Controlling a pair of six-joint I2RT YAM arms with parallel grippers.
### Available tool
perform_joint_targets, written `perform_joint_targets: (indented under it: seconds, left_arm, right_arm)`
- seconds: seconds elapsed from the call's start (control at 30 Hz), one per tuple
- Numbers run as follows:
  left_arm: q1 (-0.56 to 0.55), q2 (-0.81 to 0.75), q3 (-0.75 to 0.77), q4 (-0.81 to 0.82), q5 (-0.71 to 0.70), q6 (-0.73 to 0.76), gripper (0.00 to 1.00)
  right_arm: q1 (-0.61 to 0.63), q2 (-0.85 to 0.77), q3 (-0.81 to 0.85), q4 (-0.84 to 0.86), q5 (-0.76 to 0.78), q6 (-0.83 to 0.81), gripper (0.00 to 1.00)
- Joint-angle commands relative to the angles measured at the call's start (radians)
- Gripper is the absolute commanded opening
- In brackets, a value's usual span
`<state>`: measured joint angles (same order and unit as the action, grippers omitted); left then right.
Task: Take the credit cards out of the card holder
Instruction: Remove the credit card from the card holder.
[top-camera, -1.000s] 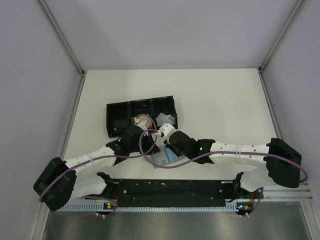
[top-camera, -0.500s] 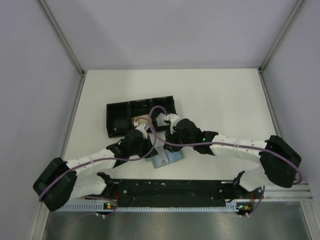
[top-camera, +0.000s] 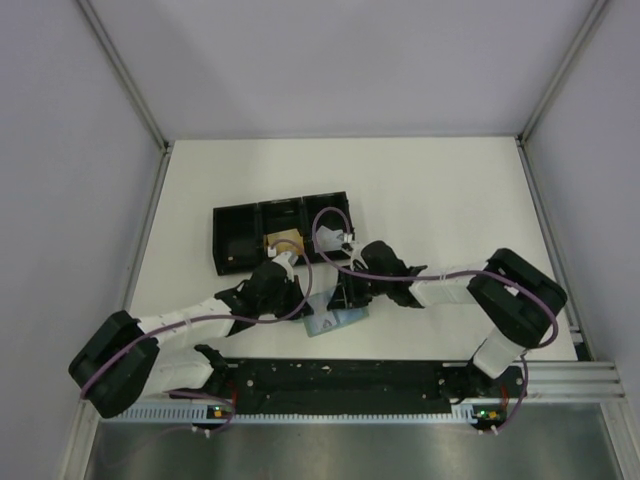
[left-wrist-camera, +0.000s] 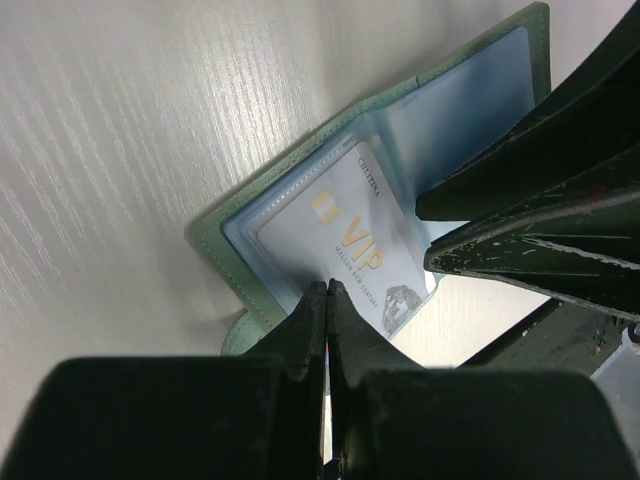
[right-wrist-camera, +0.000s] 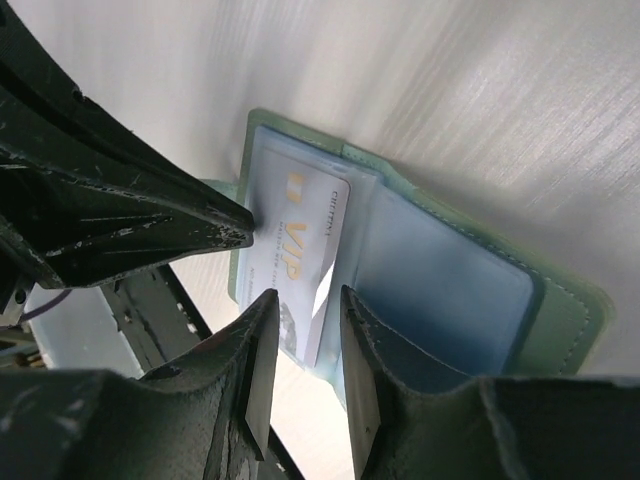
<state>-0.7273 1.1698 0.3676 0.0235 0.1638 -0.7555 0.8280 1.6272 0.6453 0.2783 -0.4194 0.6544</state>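
The card holder (top-camera: 338, 319) lies open on the table, pale green with blue sleeves (left-wrist-camera: 300, 200) (right-wrist-camera: 450, 290). A silvery credit card (left-wrist-camera: 350, 240) (right-wrist-camera: 300, 240) printed "VIP" lies almost wholly inside one sleeve. My left gripper (left-wrist-camera: 328, 287) (top-camera: 300, 296) is shut, its tips pressing on the holder's edge beside that card. My right gripper (right-wrist-camera: 305, 300) (top-camera: 346, 294) is open, and the card's free corner stands between its fingers without touching them. A tan card (top-camera: 283, 243) lies in the black tray.
The long black three-compartment tray (top-camera: 232, 245) stands just behind the holder. The right gripper's fingers (left-wrist-camera: 520, 220) cross the left wrist view, and the left gripper's fingers (right-wrist-camera: 150, 220) cross the right one. The black rail (top-camera: 340, 375) runs along the near edge.
My right gripper came down to the holder and opened a little. The left gripper closed fully and stayed on the holder.
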Motion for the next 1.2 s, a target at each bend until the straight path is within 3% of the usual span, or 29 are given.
perform_joint_targets:
  seconds: [0.0,0.27,0.4,0.57,1.0,1.17]
  left_arm:
    - [-0.003,0.013,-0.015,-0.007,-0.006,0.022,0.0]
    - [-0.003,0.025,-0.021,-0.002,0.0,0.022,0.0]
    - [-0.003,0.028,-0.025,0.006,0.005,0.021,0.0]
    - [-0.003,0.018,-0.033,0.006,-0.001,0.016,0.0]
    - [-0.003,-0.108,-0.019,-0.135,-0.076,0.018,0.03]
    - [-0.003,-0.095,-0.007,-0.149,-0.081,0.028,0.04]
  right_arm:
    - [-0.021,0.042,-0.012,0.117,-0.067,0.063,0.31]
    - [-0.026,0.105,0.001,0.147,-0.113,0.079,0.3]
    - [-0.029,0.126,-0.006,0.214,-0.148,0.1,0.2]
    - [-0.055,0.137,-0.033,0.278,-0.17,0.128,0.0]
    - [-0.084,0.128,-0.052,0.305,-0.2,0.117,0.0]
    - [-0.084,0.128,-0.05,0.305,-0.209,0.116,0.14]
